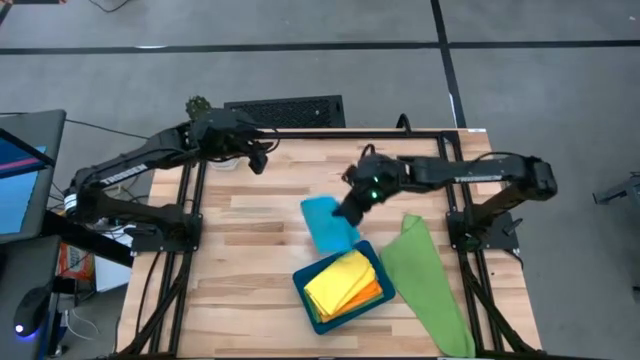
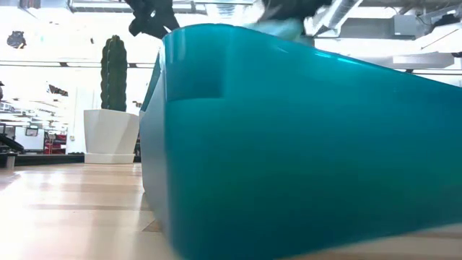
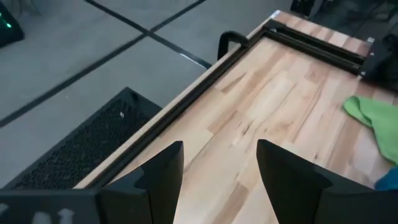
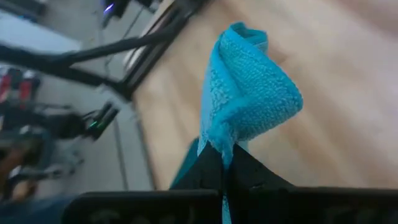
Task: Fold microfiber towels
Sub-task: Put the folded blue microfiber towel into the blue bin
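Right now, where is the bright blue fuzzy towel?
In the high view, the bright sky-blue microfiber towel hangs above mid-table, just behind the dark teal rectangular tray and left of the green cloth. The right gripper has its fingers pinched on the towel's edge.

The place looked like a robotics lab or test hall. A pale butcher-block wooden table [image 1: 260, 230] stood in a black metal frame [image 1: 190, 215] on a grey concrete floor [image 1: 540, 90] marked with dark lines. A monitor with a blue screen [image 1: 15, 180] sat at one side, and a tall green cactus in a white square planter [image 2: 112, 115] stood in the bright, open room beyond.
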Robot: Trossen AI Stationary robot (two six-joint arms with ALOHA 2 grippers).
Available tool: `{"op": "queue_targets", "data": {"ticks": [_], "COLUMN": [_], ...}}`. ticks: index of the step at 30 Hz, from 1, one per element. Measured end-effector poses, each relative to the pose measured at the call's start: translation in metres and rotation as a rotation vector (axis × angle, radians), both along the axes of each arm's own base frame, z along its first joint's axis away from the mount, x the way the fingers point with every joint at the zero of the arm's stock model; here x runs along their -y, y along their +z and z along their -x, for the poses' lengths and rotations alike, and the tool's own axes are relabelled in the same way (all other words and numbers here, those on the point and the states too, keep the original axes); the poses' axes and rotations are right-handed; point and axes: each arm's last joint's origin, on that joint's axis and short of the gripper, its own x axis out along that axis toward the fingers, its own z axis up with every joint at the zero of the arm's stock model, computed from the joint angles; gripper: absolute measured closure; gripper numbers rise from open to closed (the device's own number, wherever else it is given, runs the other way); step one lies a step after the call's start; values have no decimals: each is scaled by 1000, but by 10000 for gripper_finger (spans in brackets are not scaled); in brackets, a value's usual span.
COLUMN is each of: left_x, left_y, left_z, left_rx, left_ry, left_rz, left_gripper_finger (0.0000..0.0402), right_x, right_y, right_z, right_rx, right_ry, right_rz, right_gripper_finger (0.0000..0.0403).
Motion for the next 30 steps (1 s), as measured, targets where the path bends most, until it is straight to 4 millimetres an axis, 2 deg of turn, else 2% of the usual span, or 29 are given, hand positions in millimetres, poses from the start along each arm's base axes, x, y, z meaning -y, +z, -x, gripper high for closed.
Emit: {"op": "queue_targets", "data": {"ticks": [5,9,13,17,21,27,30], "left_x": [4,6,9,12,15,20,22], "left_y": [1,-3,-7,-7,-7,-7,-8], "left_z": [9,11,13,12,10,8,8], "left_rx": [3,-13,-25,-12,4,23,26], "left_ry": [17,18,37,45,51,55,52], "left_rz": [47,117,179,211,242,276,287], "left_gripper_finger": [205,205,205,205,205,205,205], "right_x": [-42,-72,-92,-101,-105,-110,-113], "right_y": [5,2,-3,-5,-13,-31,-32], "right_z": [6,13,23,32,31,11,0], "right_rx": [-8,-14,-39,-49,-65,-110,-133], "right_ry": [115,347,545,718,785,862,913], "right_rz": [-32,-14,-5,-14,-2,43,74], "right_gripper_finger": [384,384,384,384,384,384,384]}}
